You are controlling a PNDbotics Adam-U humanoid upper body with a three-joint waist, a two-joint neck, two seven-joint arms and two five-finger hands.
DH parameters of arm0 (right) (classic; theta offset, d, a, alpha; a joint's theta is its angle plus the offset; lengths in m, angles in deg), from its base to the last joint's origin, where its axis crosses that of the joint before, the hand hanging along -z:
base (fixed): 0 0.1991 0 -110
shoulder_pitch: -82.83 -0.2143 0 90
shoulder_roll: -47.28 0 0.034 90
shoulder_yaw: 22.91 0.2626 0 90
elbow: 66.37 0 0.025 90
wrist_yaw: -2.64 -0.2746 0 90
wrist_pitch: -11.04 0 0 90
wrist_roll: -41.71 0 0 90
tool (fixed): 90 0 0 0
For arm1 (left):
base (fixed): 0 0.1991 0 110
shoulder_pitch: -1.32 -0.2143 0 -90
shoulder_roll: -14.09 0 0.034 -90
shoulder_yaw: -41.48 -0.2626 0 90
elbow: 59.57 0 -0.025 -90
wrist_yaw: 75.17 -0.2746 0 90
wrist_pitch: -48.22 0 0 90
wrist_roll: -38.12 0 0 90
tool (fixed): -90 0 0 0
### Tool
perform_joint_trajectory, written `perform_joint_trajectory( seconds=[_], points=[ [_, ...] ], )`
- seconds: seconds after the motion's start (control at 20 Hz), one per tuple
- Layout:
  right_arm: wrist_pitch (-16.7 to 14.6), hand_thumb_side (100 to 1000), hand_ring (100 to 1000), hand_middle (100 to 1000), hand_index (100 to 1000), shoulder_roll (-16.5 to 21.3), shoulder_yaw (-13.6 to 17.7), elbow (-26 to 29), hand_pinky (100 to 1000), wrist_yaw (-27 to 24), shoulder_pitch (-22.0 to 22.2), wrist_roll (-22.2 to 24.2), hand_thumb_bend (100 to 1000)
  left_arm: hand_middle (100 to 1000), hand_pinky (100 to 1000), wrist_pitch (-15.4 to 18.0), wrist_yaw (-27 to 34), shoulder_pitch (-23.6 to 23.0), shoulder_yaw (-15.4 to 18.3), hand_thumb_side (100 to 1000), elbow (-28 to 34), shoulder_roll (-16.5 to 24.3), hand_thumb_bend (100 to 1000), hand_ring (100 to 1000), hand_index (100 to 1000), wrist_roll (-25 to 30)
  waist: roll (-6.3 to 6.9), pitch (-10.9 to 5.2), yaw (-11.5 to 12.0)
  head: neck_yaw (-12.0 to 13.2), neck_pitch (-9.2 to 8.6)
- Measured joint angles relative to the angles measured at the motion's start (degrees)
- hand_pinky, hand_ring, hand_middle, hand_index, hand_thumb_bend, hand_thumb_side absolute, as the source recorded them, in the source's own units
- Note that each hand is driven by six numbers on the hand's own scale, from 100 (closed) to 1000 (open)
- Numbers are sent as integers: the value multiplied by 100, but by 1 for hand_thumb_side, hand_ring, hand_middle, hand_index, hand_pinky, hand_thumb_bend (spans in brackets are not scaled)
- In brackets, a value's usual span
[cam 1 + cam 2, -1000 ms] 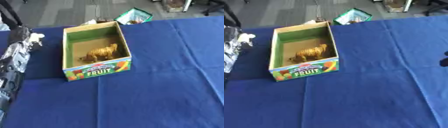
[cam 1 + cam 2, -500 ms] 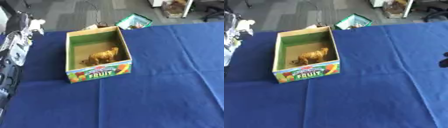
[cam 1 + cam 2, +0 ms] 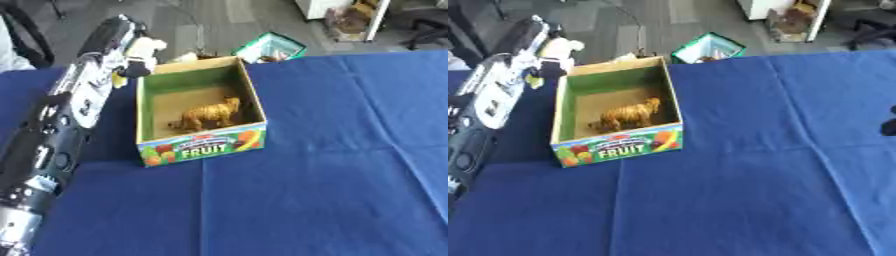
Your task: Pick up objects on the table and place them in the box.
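The cardboard fruit box (image 3: 199, 148), green inside with a "FRUIT" label on its front, stands on the blue table. A striped orange toy tiger (image 3: 208, 114) lies in it. My left arm reaches in along the left side. My left hand (image 3: 129, 54) is at the box's far left corner, its fingers curled round a small white thing (image 3: 147, 47) with a dark and a yellow part. It hovers just over the rim. Of my right hand (image 3: 889, 126) only a dark tip shows at the right edge in the right eye view.
The blue cloth (image 3: 332, 165) covers the table to the right of the box and in front of it. Beyond the far edge, on the grey floor, lie a green open box (image 3: 270, 48) and some cardboard items (image 3: 350, 17).
My left hand has carried the white thing rightward and further away, from beside the box to its far left corner. The view has also shifted.
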Motion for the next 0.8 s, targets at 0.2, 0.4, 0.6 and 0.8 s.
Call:
perform_joint_trajectory(
  seconds=[0.2,0.4,0.6,0.8],
  points=[
    [-1,330,590,610,825,-2,-3,-2,627,-9,-1,20,100,408,525,218,-170,0,-160,100,-75,-164,100,326,659,214,14,0,-4,16,1],
    [3,330,590,610,824,-3,-14,-7,627,-12,-2,27,100,532,588,363,-344,-3,-225,100,-198,-254,202,485,733,367,16,0,0,20,3],
    [4,330,590,610,824,-3,-14,-17,628,-15,-1,29,100,646,667,522,-346,-96,-250,249,-192,-254,499,612,804,528,17,-2,37,19,6],
    [3,330,591,610,823,-3,-14,-21,628,-15,1,29,100,733,713,648,-223,-208,-255,524,-8,-240,912,689,851,624,17,-13,95,-4,18]
  ],
)
